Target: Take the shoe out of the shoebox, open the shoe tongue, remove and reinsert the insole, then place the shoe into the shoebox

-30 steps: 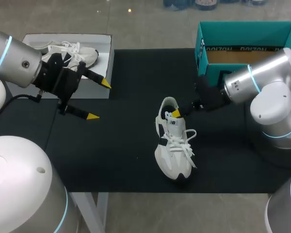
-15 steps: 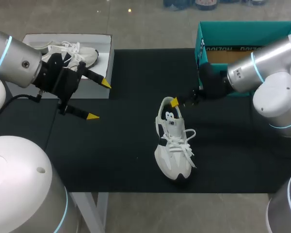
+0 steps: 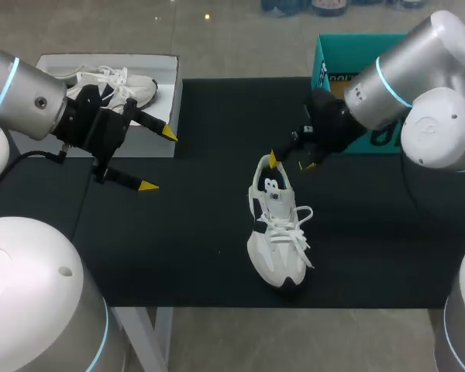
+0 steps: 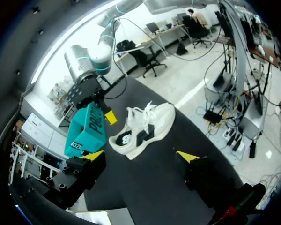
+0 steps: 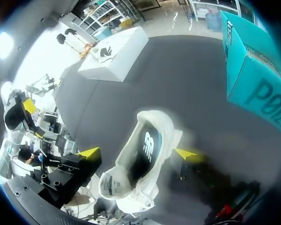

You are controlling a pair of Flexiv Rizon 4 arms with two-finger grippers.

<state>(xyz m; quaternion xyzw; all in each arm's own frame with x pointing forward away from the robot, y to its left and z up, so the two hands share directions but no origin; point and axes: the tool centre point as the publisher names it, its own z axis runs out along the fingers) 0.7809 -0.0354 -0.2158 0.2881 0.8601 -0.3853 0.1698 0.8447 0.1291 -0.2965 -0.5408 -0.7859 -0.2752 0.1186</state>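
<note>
A white shoe (image 3: 277, 225) with black trim lies on the black mat, toe toward the front edge. My right gripper (image 3: 291, 161) hangs open just above its heel end and holds nothing. In the right wrist view the shoe (image 5: 152, 140) lies under and between the spread fingers of that gripper (image 5: 136, 153), its inside in sight. The teal shoebox (image 3: 335, 62) stands at the back right, partly hidden by my right arm. My left gripper (image 3: 158, 159) is open and empty at the left, well away from the shoe (image 4: 143, 129), which lies ahead of this gripper (image 4: 140, 156).
A white box (image 3: 164, 101) holding a second white shoe (image 3: 112, 84) sits at the back left, just behind my left gripper. The black mat (image 3: 186, 248) covers the table's middle. In the left wrist view the teal box (image 4: 86, 133) stands to the left of the shoe.
My right gripper has opened, risen out of the shoe's opening and drawn back over the heel, its arm swinging up. The shoe and my left arm have kept still.
</note>
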